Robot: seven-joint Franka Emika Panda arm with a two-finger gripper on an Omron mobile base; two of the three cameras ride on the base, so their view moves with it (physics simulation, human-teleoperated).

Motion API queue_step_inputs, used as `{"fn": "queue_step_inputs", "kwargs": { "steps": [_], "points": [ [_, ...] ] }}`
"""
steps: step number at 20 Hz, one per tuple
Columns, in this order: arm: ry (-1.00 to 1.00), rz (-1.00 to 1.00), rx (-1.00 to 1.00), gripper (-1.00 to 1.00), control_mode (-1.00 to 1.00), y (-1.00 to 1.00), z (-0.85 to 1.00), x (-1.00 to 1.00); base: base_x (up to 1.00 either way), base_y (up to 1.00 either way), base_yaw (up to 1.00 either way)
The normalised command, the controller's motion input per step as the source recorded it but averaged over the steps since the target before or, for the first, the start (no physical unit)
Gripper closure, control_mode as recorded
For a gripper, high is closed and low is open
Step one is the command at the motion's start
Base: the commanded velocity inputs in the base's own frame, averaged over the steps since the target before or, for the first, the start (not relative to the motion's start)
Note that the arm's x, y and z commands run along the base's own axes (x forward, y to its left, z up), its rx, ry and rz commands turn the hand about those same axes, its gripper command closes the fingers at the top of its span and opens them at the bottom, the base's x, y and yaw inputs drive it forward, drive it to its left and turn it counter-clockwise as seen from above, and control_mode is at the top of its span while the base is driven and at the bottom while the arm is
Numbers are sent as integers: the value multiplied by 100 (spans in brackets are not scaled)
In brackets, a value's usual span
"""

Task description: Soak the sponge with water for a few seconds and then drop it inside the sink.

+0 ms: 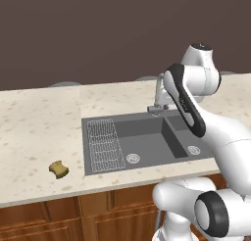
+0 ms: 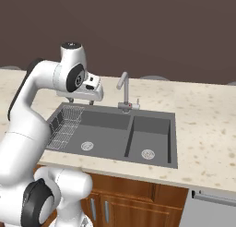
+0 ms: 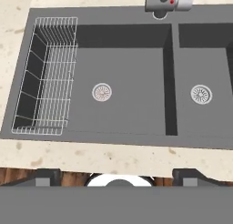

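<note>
Sponge (image 1: 59, 169) on the counter (image 1: 34, 132), well apart from spread, empty jaws above the sink (image 1: 142, 132).

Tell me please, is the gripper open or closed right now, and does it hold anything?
Gripper: open, holding nothing, above the dark grey two-basin sink.

My arm (image 1: 196, 112), glossy white rounded links, dark grey joint bands, black cap on top joint, bulbous white base (image 2: 60, 189), dark fingertips (image 3: 45, 175).
</note>
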Motion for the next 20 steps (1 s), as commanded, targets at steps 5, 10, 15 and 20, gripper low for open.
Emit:
{"fn": "queue_step_inputs", "kwargs": {
  "steps": [5,10,15,20],
  "points": [
    [-2,-3,1,-100,-100,-37,0,-11,0,0,0],
    [-2,0,0,-100,-100,-43,0,-15,0,0,0],
    [0,-1,2,-100,-100,-50,0,-10,0,0,0],
    [-1,0,1,-100,-100,-39,0,-12,0,0,0]
  ]
}}
